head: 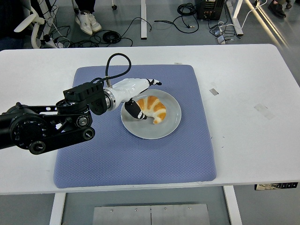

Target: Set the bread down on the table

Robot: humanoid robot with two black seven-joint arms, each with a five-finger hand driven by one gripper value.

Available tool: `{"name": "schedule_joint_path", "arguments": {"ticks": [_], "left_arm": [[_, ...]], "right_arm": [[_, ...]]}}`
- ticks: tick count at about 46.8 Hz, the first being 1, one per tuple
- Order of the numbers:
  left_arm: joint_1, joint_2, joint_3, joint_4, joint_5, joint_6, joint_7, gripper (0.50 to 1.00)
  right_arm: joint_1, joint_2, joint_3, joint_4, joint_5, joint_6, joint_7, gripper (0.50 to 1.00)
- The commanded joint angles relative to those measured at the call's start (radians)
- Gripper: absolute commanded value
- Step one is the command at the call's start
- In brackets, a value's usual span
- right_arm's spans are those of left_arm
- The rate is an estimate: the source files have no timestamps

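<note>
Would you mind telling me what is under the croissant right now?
The croissant lies on a grey plate, which sits on a blue mat. The left hand covers the plate's left rim.

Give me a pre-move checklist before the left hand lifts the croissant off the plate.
1. Croissant lies on the grey plate: ok.
2. Left hand at the croissant's left end, thumb low, fingers above: ok.
3. Firm grasp closed on the croissant: not yet.
4. Plate sits flat on the blue mat: ok.
5. Bare white table right of the mat free for placing: ok.
6. Right arm clear of the path: ok, it is not in view.
</note>
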Motion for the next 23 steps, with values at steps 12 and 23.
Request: {"name": "schedule_joint_path", "arguments": {"ticks": [12, 23], "left_arm": [[0.003, -0.014, 0.003, 0.011, 0.0, -0.017, -0.001, 0.968], [0.006, -0.026, 0.015, 0.016, 0.0, -0.03, -0.004, 0.961]], "right_arm": [[0.0, 0.0, 0.0, 0.0, 0.0, 0.0, 0.0, 1.0], [0.0, 0.0, 0.0, 0.0, 0.0, 0.0, 0.0, 1.0]]}}
